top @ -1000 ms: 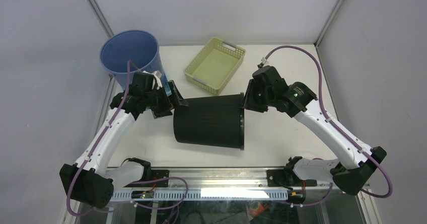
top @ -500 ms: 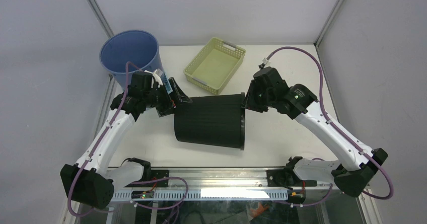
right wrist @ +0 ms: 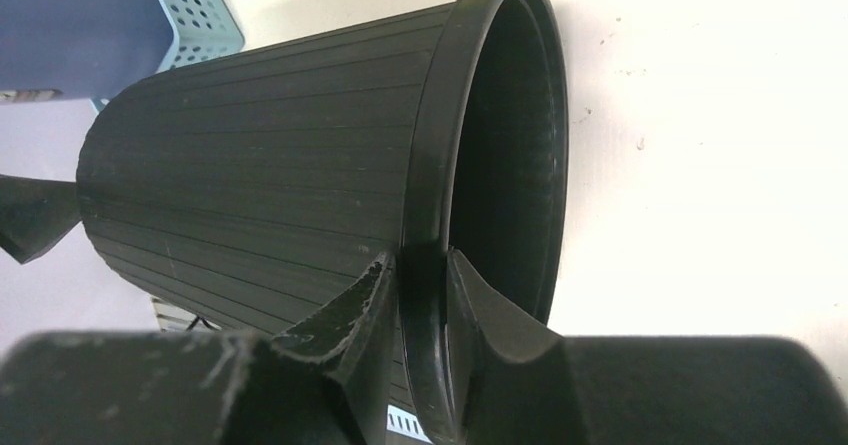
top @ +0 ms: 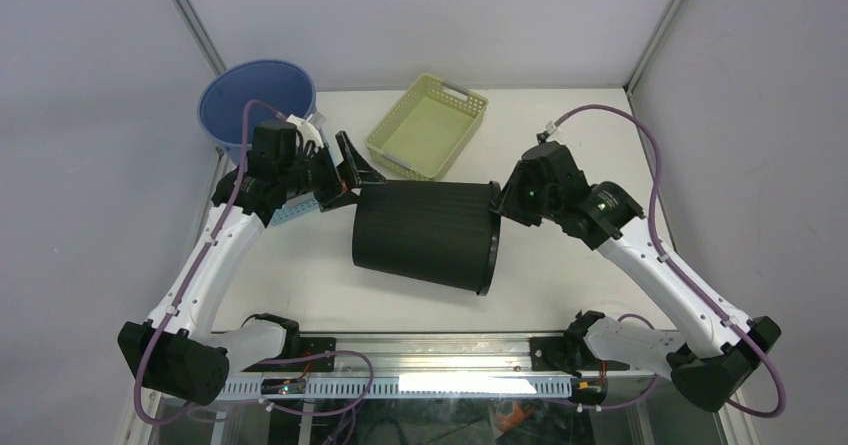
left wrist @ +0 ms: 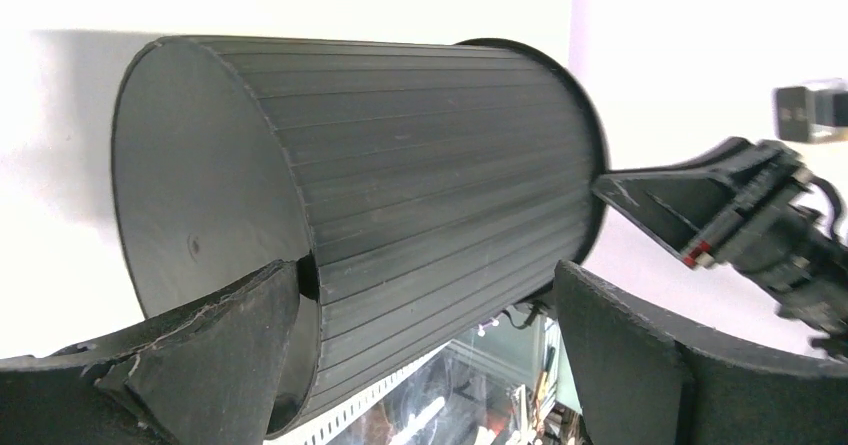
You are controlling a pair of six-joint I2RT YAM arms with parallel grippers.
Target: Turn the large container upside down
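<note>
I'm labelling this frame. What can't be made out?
Black container interior: side-on in top view; only darkness in right wrist view.
Left claw touching the container base or not: left wrist view, overlap hides it.
Pale blue item: top view, left arm covers most.

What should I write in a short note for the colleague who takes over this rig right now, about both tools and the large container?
Tools: the left tool is open beside the closed base of the large container and grips nothing. The right tool is shut on the rim, one finger inside and one outside.
Position: the large container is on its side over the table, mouth toward the right arm.
Done: rim gripped, container on its side.
Left: turn it further until the mouth faces down on the table, then release.
</note>
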